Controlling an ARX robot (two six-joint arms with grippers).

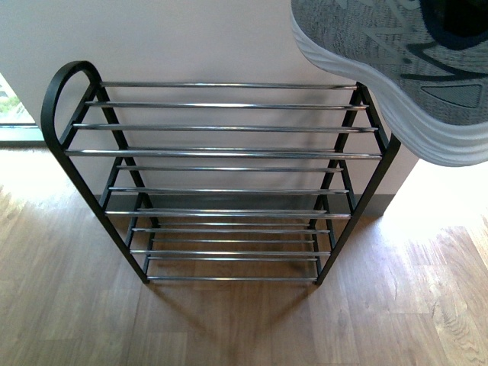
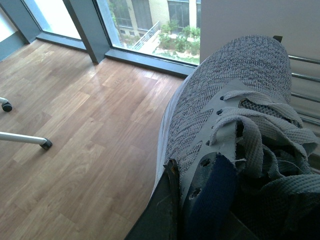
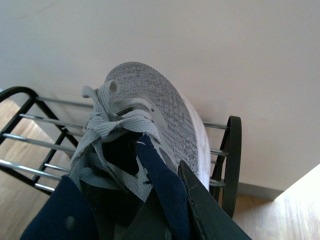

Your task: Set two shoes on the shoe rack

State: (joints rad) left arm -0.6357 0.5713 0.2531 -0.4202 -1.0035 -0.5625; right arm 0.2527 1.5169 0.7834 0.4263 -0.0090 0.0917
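The shoe rack [image 1: 221, 152] stands against the wall, black side frames and chrome bars, all tiers bare. One grey knit sneaker [image 1: 396, 61] with a thick white sole hangs high over the rack's right end, close to the front camera. My right gripper [image 3: 161, 176] is shut on that sneaker [image 3: 150, 100] at its navy collar, toe pointing at the wall. My left gripper [image 2: 192, 186] is shut on the other grey knit sneaker [image 2: 235, 90] at its navy collar, above the floor, with the rack's bars [image 2: 305, 75] just past its toe. Neither gripper shows in the front view.
Wood floor [image 1: 229, 320] spreads in front of the rack. A white wall [image 1: 191, 38] backs it. In the left wrist view there is a floor-level window [image 2: 150, 25] and a metal chair leg with a caster [image 2: 30, 141].
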